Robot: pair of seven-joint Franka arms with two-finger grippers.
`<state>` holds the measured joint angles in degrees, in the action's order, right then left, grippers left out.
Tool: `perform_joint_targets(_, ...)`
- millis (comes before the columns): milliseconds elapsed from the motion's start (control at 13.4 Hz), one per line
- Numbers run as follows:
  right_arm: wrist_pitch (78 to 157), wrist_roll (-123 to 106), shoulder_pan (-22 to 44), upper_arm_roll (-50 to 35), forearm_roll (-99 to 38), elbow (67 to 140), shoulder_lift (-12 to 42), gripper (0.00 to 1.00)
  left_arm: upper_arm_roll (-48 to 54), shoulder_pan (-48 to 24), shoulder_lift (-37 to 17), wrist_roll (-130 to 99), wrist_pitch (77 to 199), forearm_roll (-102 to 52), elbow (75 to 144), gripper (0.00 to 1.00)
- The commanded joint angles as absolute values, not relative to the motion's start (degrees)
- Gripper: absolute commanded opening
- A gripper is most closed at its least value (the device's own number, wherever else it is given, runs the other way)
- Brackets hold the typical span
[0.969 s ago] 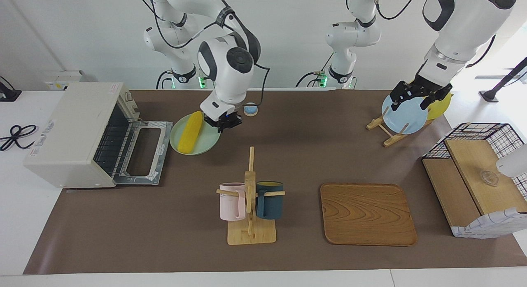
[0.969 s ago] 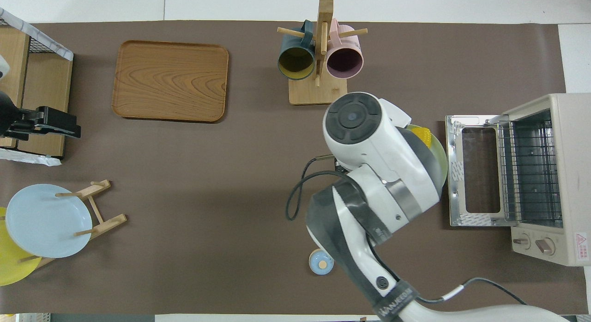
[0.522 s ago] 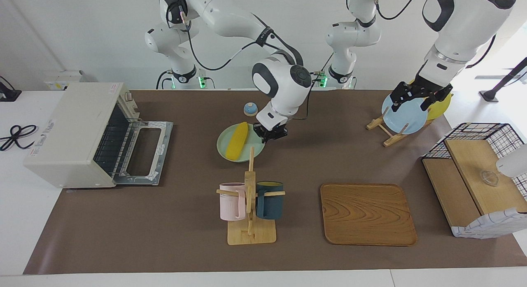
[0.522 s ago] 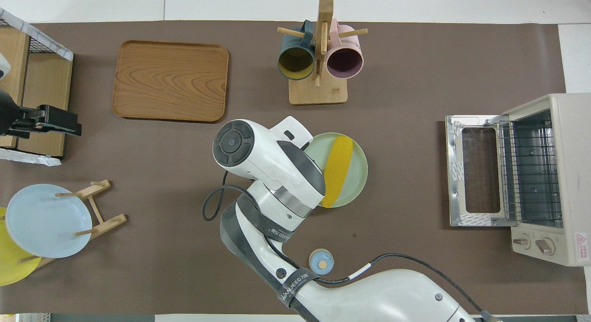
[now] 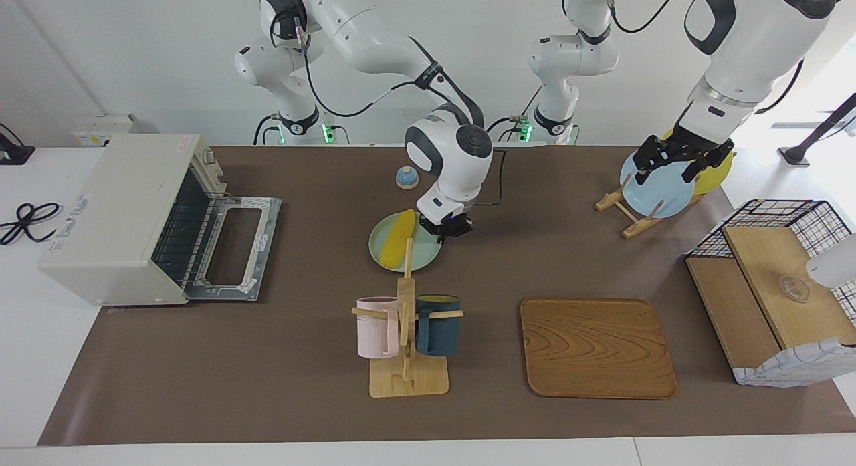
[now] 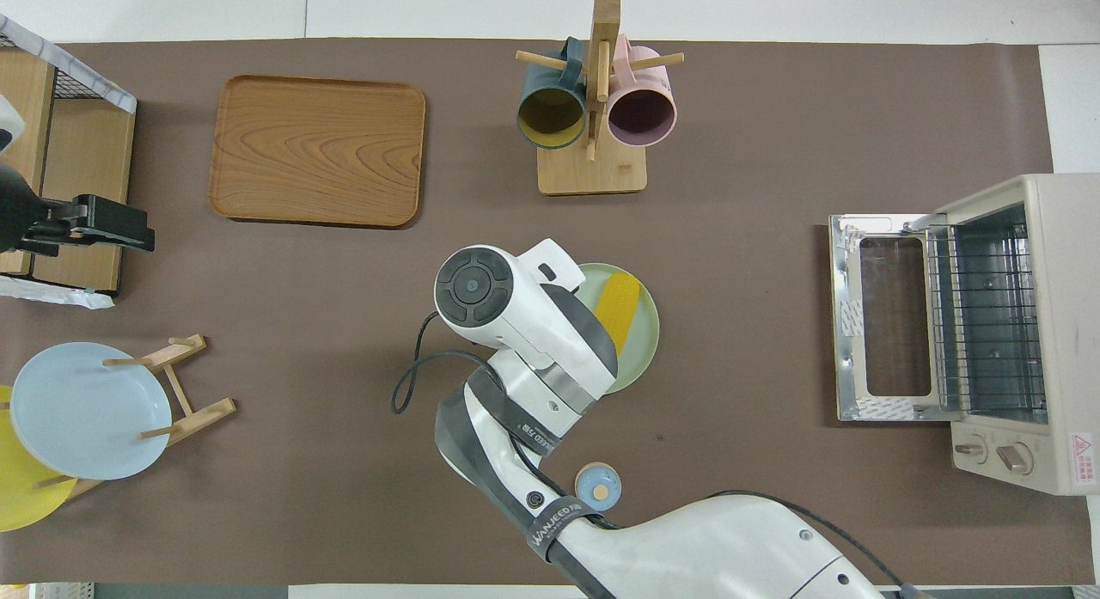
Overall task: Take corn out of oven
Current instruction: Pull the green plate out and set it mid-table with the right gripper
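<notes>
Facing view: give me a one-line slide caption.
Right gripper holds the rim of the green plate carrying the corn, away from the open oven.

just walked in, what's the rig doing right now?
The right gripper is at the rim of a pale green round plate carrying the bright yellow ribbed corn cob, mid-table, beside the wooden mug rack and nearer the robots. The off-white toaster oven stands with its door dropped open and its wire rack bare. The left gripper waits high up, off to the side of the light blue plate on a wooden stand.
</notes>
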<state>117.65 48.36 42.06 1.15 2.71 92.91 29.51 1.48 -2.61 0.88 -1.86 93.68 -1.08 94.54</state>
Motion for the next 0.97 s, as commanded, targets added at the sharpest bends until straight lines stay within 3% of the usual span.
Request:
perform_joint_targets(0, 120.2, 49.5, 40.9, 0.1, 1.0, 94.4, 27.7, 0.17, 1.5, -2.8, 2.2, -1.8, 95.8, -0.3, 96.9, 1.00)
perform_joint_targets(75, 120.1, 49.4, 41.0, 0.1, 1.0, 93.4, 27.6, 0.24, 1.5, -2.8, 2.2, -1.9, 96.0, -0.3, 97.0, 1.00)
perform_joint_targets(149, 120.1, 49.0, 40.6, 0.1, 1.0, 92.7, 27.2, 0.39, 1.5, -2.8, 2.3, -1.9, 96.0, -0.4, 97.0, 1.00)
perform_joint_targets(224, 119.8, 49.0, 40.4, 0.0, 1.1, 92.2, 26.6, 0.42, 1.5, -2.8, 2.3, -1.9, 96.0, -0.4, 97.0, 1.00)
perform_joint_targets(373, 114.1, 43.8, 38.9, 0.5, 1.8, 91.8, 22.8, 0.26, 1.6, -2.8, 2.3, -1.8, 96.1, -0.4, 97.0, 1.00)
perform_joint_targets(447, 109.6, 38.3, 36.4, 0.5, 1.8, 92.2, 19.8, 0.19, 1.6, -2.9, 2.3, -1.8, 96.1, -0.4, 97.0, 1.00)
perform_joint_targets(522, 105.4, 34.4, 33.2, 0.5, 1.8, 93.0, 16.2, 0.05, 1.6, -3.0, 2.2, -1.8, 96.2, -0.5, 97.0, 1.00)
perform_joint_targets(596, 101.6, 32.3, 30.7, 0.5, 1.8, 93.8, 13.5, 0.00, 1.7, -3.2, 2.2, -1.8, 96.4, -0.5, 97.0, 1.00)
perform_joint_targets(745, 94.3, 30.6, 27.0, 0.5, 1.8, 96.1, 9.2, 0.00, 1.7, -6.6, 1.8, -2.3, 98.2, -0.7, 98.3, 1.00)
perform_joint_targets(894, 92.3, 29.2, 24.1, 0.5, 1.8, 104.5, 4.9, 0.00, 1.7, -10.5, 1.9, -4.9, 101.9, -2.2, 101.4, 1.00)
